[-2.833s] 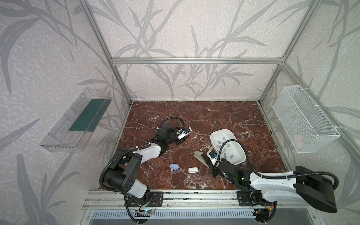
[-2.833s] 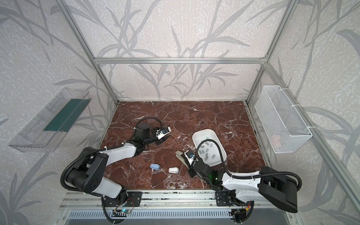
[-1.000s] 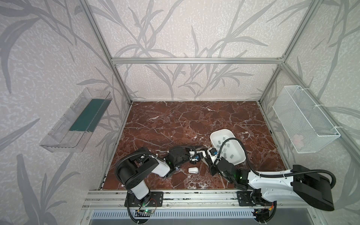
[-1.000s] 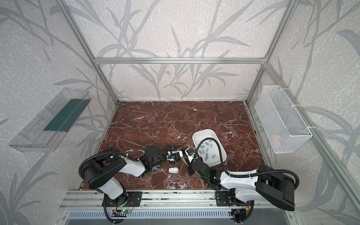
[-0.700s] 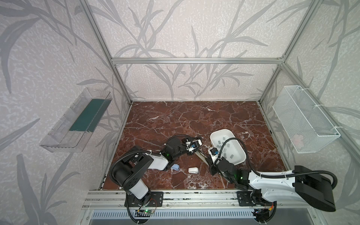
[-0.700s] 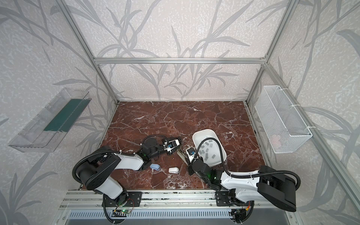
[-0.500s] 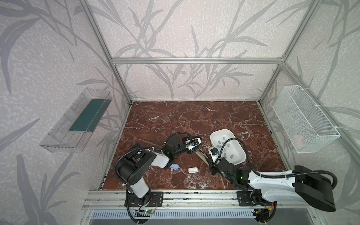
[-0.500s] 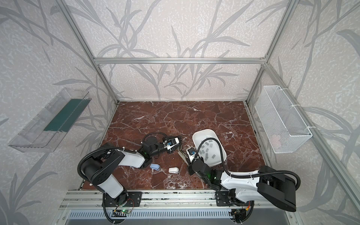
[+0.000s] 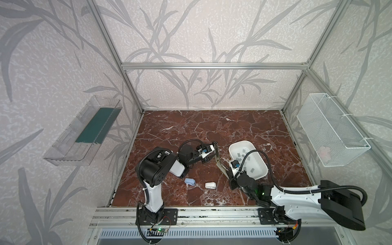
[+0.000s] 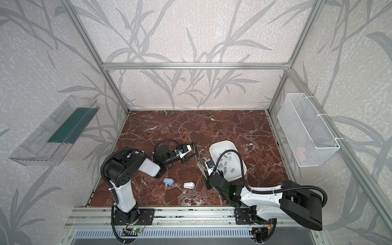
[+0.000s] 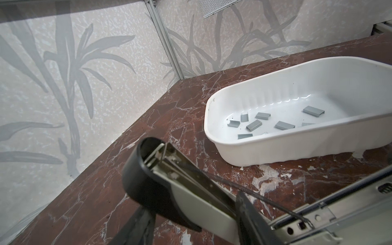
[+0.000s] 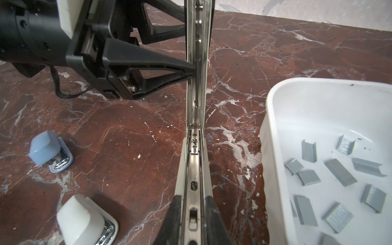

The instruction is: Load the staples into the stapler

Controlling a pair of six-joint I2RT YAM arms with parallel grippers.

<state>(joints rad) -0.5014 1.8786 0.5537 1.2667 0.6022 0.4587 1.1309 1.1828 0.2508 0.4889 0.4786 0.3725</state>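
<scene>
The table (image 9: 212, 127) is a red-brown marble-look slab with white veins and pale scuffed flecks. It is boxed in by an aluminium frame (image 9: 212, 66) and walls (image 9: 191, 31) papered in pale grey with darker leaf sprays. A clear bin (image 9: 70, 152) with a dark green panel in it hangs on the wall at the left in both top views. A white wire basket (image 9: 331, 131) hangs at the right, with something pinkish inside that is too faint to name. Both arms are bolted to a metal rail (image 9: 212, 216) along the table's near edge.

The staples (image 12: 340, 171) lie loose as short grey strips in a white tray (image 11: 318, 70) on the right half of the table. The stapler (image 9: 222, 167) sits just left of the tray, hinged wide open, its black-tipped lid raised and its metal channel exposed. The right end effector (image 12: 192, 203) is clamped on the base end, a finger on each side. The left end effector (image 9: 212, 152) has its fingers apart, one on each side of the raised lid. Nearer the rail, a small blue stapler (image 9: 189, 181) and a small white stapler (image 9: 210, 185) rest on the marble, near each other but apart
</scene>
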